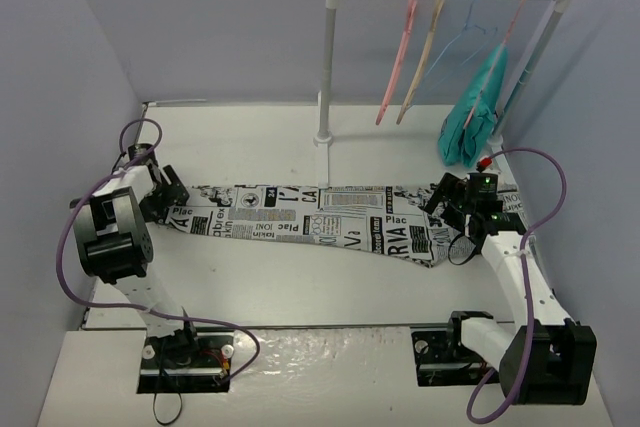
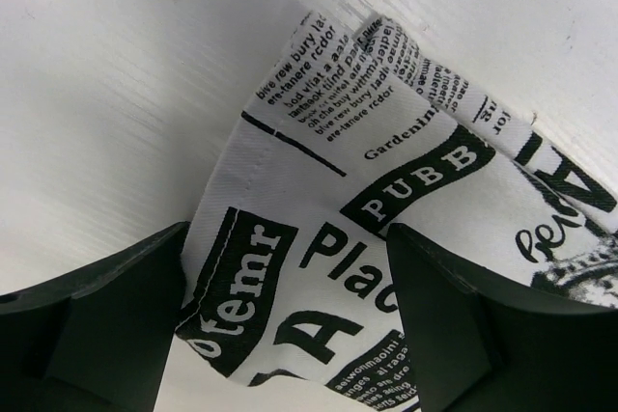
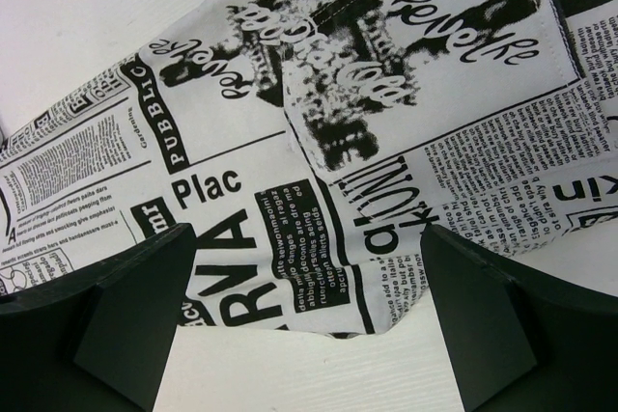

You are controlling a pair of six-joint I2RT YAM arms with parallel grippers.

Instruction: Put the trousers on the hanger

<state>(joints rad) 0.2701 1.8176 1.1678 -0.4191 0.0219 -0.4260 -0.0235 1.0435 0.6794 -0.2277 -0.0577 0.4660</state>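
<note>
The newsprint trousers [image 1: 320, 219] lie stretched flat across the table from left to right. My left gripper [image 1: 166, 197] is down at their left end. In the left wrist view its jaws [image 2: 287, 234] stand apart with the fabric's corner [image 2: 319, 190] lying between them, not pinched. My right gripper [image 1: 450, 209] is held up above the right end. It is open [image 3: 309, 233], and the trousers' near edge [image 3: 290, 248] lies well below its fingers on the table. The pink hanger [image 1: 398, 57] hangs on the rack's rail at the back, far from both grippers.
A white clothes rack [image 1: 327, 67] stands at the back with a tan hanger [image 1: 424, 52], a thin blue wire hanger [image 1: 463, 39] and a teal garment [image 1: 474, 112] on it. Grey walls close in on both sides. Both arms' cables loop beside them.
</note>
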